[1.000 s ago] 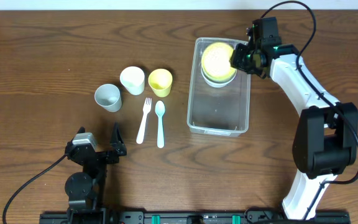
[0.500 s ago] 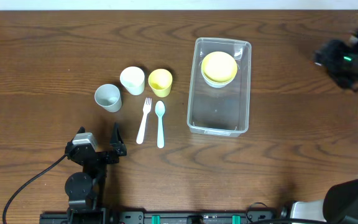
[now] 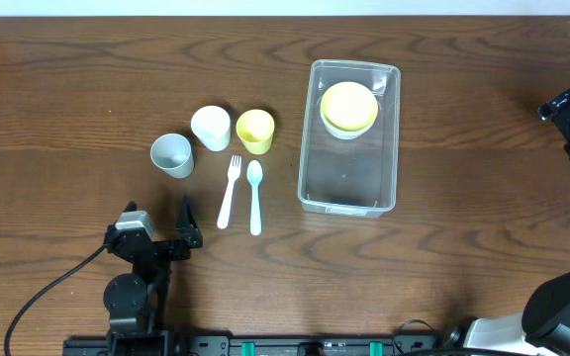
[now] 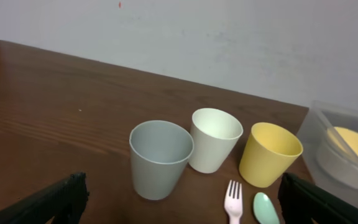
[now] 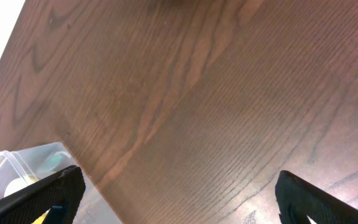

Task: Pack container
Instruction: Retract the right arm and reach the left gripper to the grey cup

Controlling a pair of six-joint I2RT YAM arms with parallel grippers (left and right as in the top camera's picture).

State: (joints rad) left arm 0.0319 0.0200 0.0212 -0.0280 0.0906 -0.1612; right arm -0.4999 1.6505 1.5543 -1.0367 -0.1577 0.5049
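The clear container (image 3: 310, 148) stands right of centre, and a yellow bowl (image 3: 349, 103) rests on a pale bowl at its far end. Left of it stand a grey cup (image 3: 172, 154), a white cup (image 3: 211, 127) and a yellow cup (image 3: 255, 130), with a white fork (image 3: 230, 190) and a mint spoon (image 3: 255, 196) in front. My left gripper (image 3: 156, 218) is open near the front edge, facing the cups (image 4: 159, 158), nothing between its fingers. My right gripper (image 3: 565, 107) hangs open and empty at the far right. A corner of the container (image 5: 17, 171) shows in the right wrist view.
Bare wood table lies between the container and the right gripper. In the left wrist view a pale wall rises behind the table's far edge, and the container (image 4: 328, 124) shows at the right edge of that view.
My right gripper opened, left the yellow bowl in the container and swung away to the table's far right. The left arm has not moved.
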